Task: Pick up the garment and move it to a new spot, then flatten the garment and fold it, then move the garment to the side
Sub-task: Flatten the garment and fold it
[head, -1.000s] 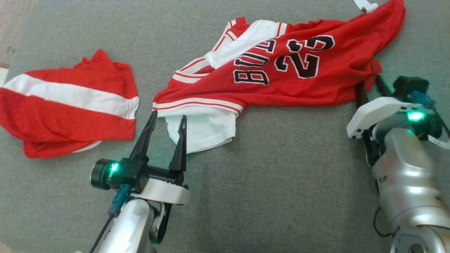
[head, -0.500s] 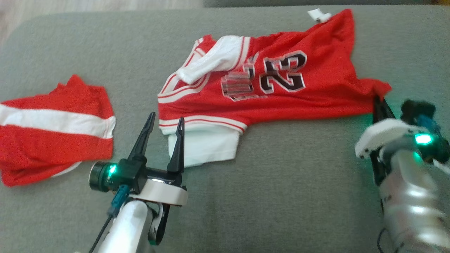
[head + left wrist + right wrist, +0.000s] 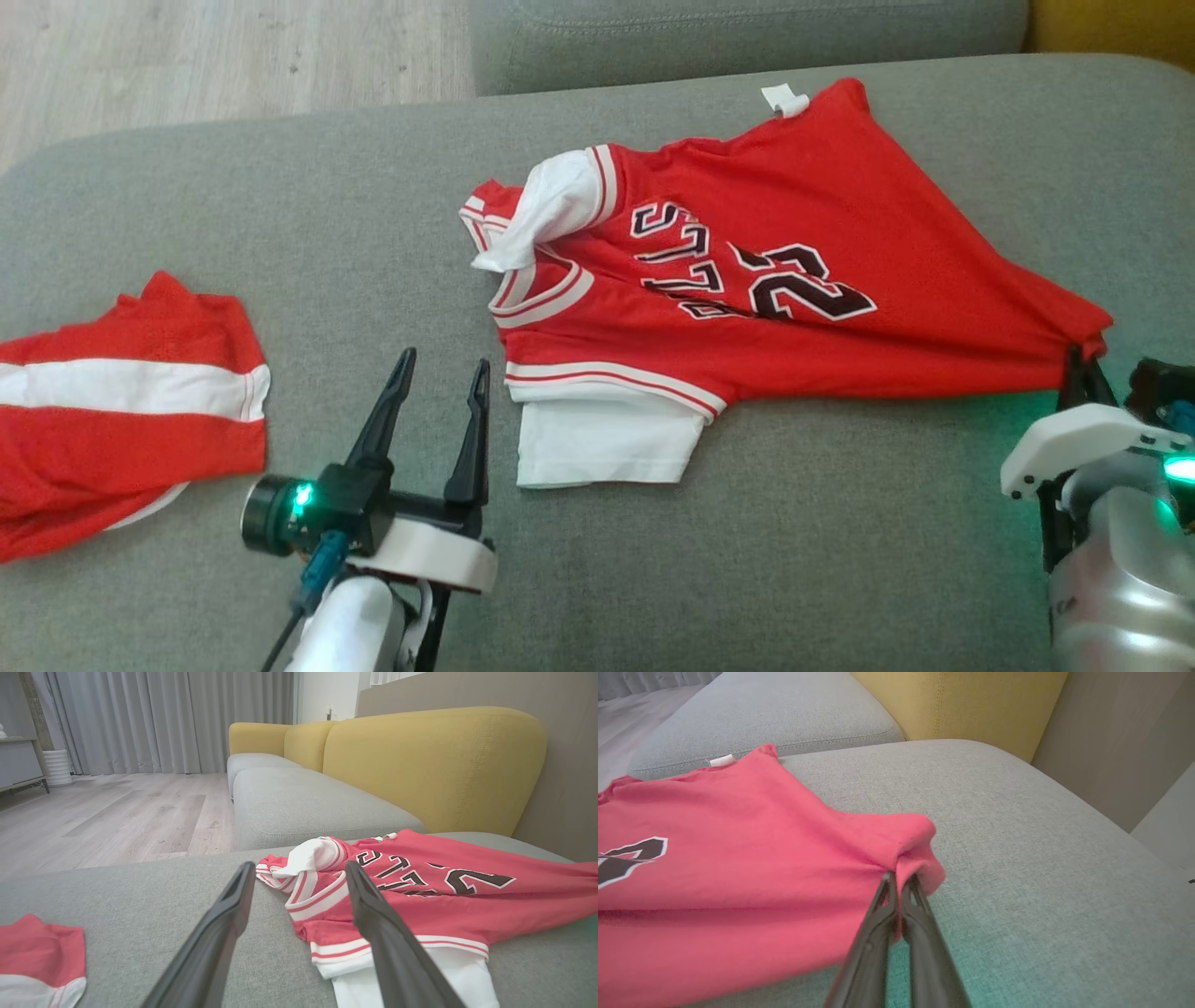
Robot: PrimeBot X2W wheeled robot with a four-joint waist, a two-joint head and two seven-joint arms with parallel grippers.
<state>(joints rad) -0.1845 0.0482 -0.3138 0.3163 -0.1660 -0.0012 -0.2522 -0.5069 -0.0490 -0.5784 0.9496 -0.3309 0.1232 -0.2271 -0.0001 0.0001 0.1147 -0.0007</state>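
The garment (image 3: 747,299) is a red jersey with white trim, dark lettering and the number 23, spread on the grey sofa seat (image 3: 794,541) with a white undershirt showing at its sleeve. My right gripper (image 3: 900,879) is shut on the garment's (image 3: 738,858) lower corner, which bunches around the tips; in the head view that gripper (image 3: 1083,359) sits at the far right. Left of the white sleeve, my left gripper (image 3: 439,369) stands open with nothing between its fingers. From the left wrist, the left gripper (image 3: 299,870) frames the garment's (image 3: 420,891) collar.
A second red and white piece of clothing (image 3: 121,411) lies folded at the sofa's left end, with a corner of it (image 3: 37,956) in the left wrist view. Yellow back cushions (image 3: 434,765) rise behind the seat. Wooden floor (image 3: 233,56) lies beyond the far edge.
The right gripper closed on the jersey's lower corner and pulled it to the right, stretching the cloth. The head camera tilted up. The left gripper stayed open.
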